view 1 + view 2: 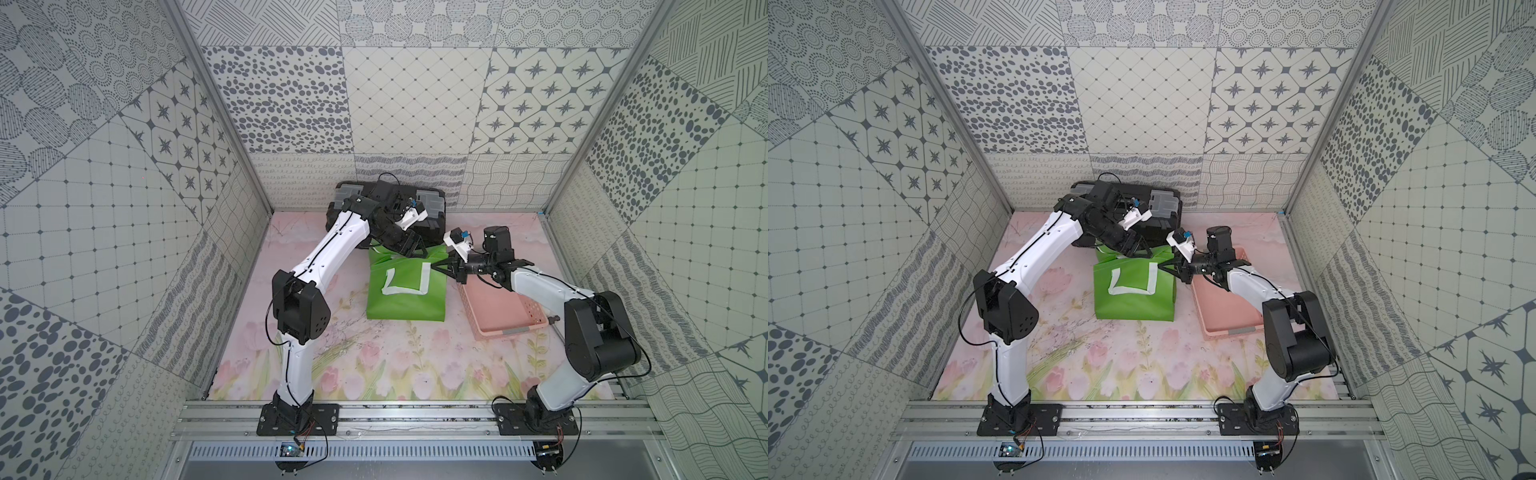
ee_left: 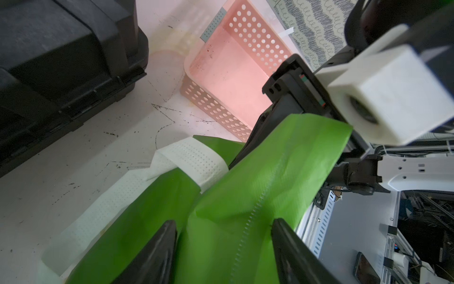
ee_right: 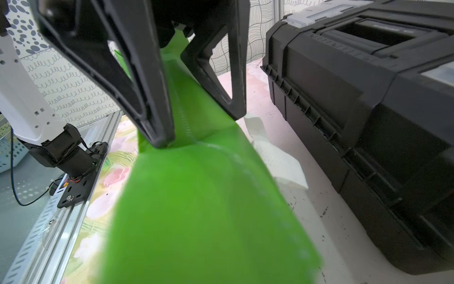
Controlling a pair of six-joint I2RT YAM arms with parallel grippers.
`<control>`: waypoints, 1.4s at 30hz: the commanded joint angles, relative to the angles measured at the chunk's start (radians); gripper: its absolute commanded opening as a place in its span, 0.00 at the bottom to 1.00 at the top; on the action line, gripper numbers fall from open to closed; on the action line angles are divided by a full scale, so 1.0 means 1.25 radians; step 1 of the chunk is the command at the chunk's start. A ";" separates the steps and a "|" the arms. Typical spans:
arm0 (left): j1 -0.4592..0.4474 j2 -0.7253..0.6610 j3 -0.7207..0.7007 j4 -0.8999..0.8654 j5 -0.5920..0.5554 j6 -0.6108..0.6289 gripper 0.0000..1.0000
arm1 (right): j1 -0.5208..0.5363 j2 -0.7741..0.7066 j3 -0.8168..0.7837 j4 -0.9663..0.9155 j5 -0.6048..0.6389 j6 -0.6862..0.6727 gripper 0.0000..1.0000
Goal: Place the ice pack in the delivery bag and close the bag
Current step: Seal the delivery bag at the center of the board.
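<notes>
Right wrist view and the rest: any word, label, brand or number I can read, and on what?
No text is readable in any view.
Raised lettering on the black toolbox lid: too blurred to read.
Label on the left arm's base motor: too small to read.
The delivery bag shows no print, only its white strap.

The green rectangular fabric delivery bag (image 1: 405,299) lies flat mid-worktop (image 1: 374,365). At its 12 o'clock, near but apart, stands the black plastic toolbox (image 1: 434,226). Just beside the bag at 3 o'clock sits the pink perforated plastic basket (image 1: 511,330). The left hand (image 1: 415,251) straddles the bag's 12 o'clock edge. The right hand (image 1: 436,266) is at its 2 o'clock corner.
</notes>
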 commanded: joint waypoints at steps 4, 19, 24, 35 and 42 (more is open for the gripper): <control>-0.029 0.020 -0.006 -0.039 -0.098 0.061 0.61 | -0.017 -0.021 -0.010 0.045 0.003 0.016 0.26; -0.032 0.022 -0.019 -0.058 -0.156 0.089 0.55 | -0.046 -0.117 0.039 -0.105 -0.085 0.057 0.91; -0.032 0.022 -0.017 -0.057 -0.157 0.091 0.55 | -0.044 -0.077 0.087 -0.068 -0.093 0.166 0.94; -0.032 0.013 -0.014 -0.044 -0.158 0.088 0.56 | -0.012 0.026 0.120 -0.142 -0.046 0.113 0.70; -0.022 -0.028 0.009 -0.031 -0.132 0.078 0.67 | -0.012 0.034 0.107 -0.144 -0.039 0.107 0.32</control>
